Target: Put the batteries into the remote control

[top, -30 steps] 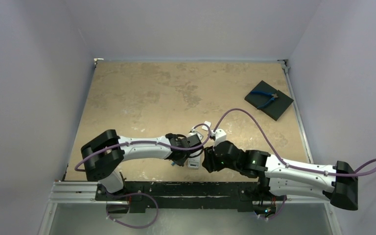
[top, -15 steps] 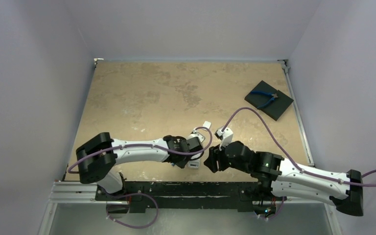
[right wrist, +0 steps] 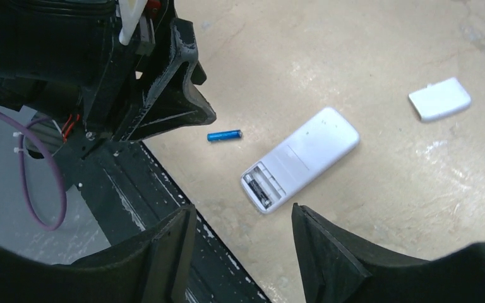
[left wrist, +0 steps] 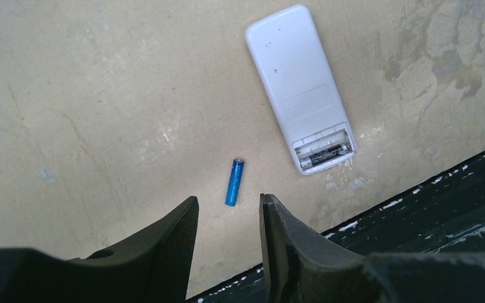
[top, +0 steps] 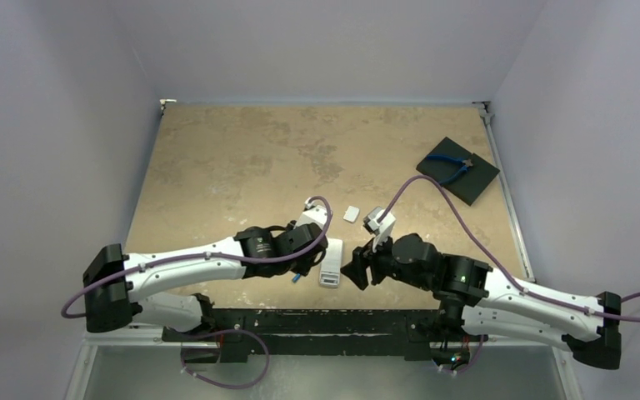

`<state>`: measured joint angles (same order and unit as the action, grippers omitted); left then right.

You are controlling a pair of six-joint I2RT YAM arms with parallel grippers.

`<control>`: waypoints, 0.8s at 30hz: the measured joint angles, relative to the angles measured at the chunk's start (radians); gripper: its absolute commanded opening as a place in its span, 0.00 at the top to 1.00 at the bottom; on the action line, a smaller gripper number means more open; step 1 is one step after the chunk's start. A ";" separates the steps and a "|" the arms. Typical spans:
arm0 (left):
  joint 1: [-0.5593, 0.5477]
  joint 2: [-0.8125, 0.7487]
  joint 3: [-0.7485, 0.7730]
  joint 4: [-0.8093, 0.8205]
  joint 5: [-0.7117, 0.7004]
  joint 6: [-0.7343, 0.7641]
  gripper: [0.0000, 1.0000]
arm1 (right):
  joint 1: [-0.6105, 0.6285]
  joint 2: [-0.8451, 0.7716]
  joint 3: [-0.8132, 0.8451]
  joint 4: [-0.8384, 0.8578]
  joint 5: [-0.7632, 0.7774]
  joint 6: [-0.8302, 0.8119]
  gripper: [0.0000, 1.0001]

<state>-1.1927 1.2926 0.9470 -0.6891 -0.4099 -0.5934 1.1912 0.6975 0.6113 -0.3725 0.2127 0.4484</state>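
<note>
Near table [top: 233, 150] edge: remote control [left wrist: 300, 82] face down, bay open toward that edge, dark battery [left wrist: 325, 153] seated in one slot. Loose blue battery [left wrist: 234, 182] lies just beside it, so the second slot is likely unfilled. Left gripper [left wrist: 226, 211] spread, empty, over blue battery, rising away from it. Right gripper [right wrist: 243, 218] spread, empty, above remote control. Cover [right wrist: 440, 99] farther in, out of the way. Pliers [top: 450, 167] on pad [top: 477, 185], far right corner.

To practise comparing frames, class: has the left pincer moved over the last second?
Yes. The left pincer has risen higher above the table, leaving the remote control uncovered.
</note>
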 measured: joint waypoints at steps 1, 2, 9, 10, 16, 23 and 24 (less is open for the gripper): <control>0.000 -0.011 -0.002 -0.006 -0.011 -0.009 0.60 | 0.000 0.010 0.010 0.004 -0.004 -0.016 0.36; 0.000 -0.025 -0.003 -0.015 -0.024 -0.019 0.60 | 0.000 0.027 0.023 0.006 -0.010 -0.037 0.36; 0.021 -0.132 -0.018 -0.056 -0.095 -0.076 0.61 | 0.000 0.174 0.093 0.060 -0.081 -0.262 0.36; 0.035 -0.154 -0.024 -0.058 -0.099 -0.079 0.61 | 0.000 0.183 0.093 0.070 -0.097 -0.299 0.36; 0.170 -0.289 -0.069 -0.062 -0.100 -0.087 0.61 | 0.000 0.248 0.108 0.134 -0.192 -0.509 0.34; 0.221 -0.368 -0.070 -0.061 -0.108 -0.102 0.61 | 0.000 0.461 0.199 0.155 -0.266 -0.742 0.34; 0.227 -0.374 -0.070 -0.062 -0.109 -0.103 0.61 | 0.000 0.487 0.211 0.151 -0.274 -0.771 0.34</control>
<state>-0.9661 0.9188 0.8772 -0.7509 -0.5186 -0.6964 1.1912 1.1847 0.8223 -0.2211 -0.0612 -0.3222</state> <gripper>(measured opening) 0.392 0.660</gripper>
